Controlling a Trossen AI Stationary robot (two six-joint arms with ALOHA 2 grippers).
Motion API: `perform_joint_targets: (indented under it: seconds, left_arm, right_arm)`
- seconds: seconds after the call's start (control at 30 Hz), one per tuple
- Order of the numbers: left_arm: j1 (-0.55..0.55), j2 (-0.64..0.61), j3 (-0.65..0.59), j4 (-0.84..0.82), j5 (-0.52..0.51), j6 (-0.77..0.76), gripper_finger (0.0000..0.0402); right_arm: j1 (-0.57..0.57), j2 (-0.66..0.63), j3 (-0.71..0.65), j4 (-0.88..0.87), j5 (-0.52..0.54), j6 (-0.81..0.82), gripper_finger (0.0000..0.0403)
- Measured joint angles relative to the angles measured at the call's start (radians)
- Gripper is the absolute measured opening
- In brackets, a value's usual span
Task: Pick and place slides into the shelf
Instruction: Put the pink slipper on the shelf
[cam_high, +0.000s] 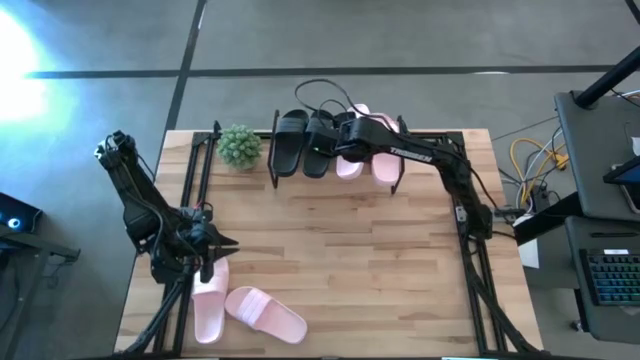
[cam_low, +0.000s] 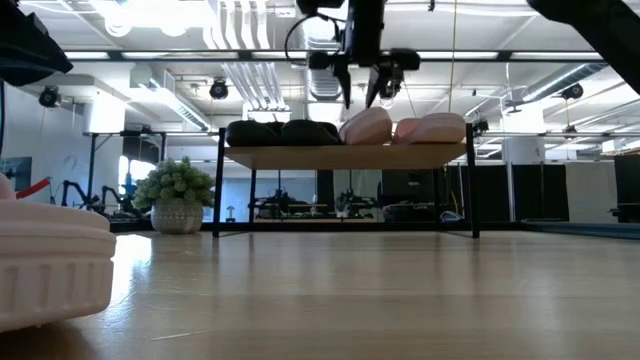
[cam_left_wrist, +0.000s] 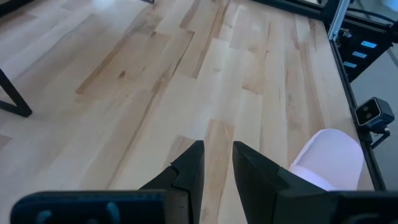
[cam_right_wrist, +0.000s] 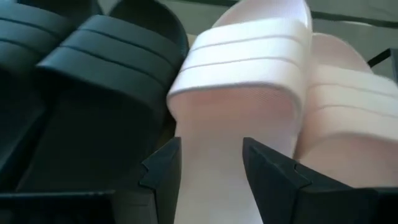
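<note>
Black slides (cam_high: 300, 143): two, on shelf (cam_low: 345, 156)
Pink slides on shelf (cam_low: 403, 128): two
Pink slides on bench (cam_high: 246, 309): two
Right claw (cam_low: 362, 88): parted, empty, above shelf
Left claw (cam_left_wrist: 217, 163): slightly parted, empty

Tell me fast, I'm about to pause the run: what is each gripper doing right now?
Left gripper: open, empty, above the table near a pink slide.
Right gripper: open, empty, over the pink slide on the shelf.

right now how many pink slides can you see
4. Two sit side by side on the shelf: pink slides and. Two lie on the table near the left gripper: and.
</note>
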Motion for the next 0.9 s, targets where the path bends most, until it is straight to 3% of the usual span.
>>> perform_joint_targets:
  seconds: [0.27,0.43,0.6,0.9]
  left_arm:
    - [0.000,-0.001,0.000,0.000,0.000,-0.038,0.0070]
    - [0.000,-0.012,0.000,0.004,0.014,-0.179,0.0070]
    - [0.000,-0.031,0.000,0.063,0.026,-0.208,0.0070]
    - [0.000,-0.054,0.011,0.107,-0.045,-0.207,0.0070]
  right_arm:
    - [0.079,-0.099,0.000,0.008,-0.055,-0.134,0.0159]
    - [0.090,-0.154,0.000,0.001,-0.086,-0.102,0.0108]
    - [0.038,-0.183,0.000,-0.053,-0.097,-0.103,0.0021]
    - [-0.124,-0.152,-0.001,-0.102,-0.197,-0.189,0.0013]
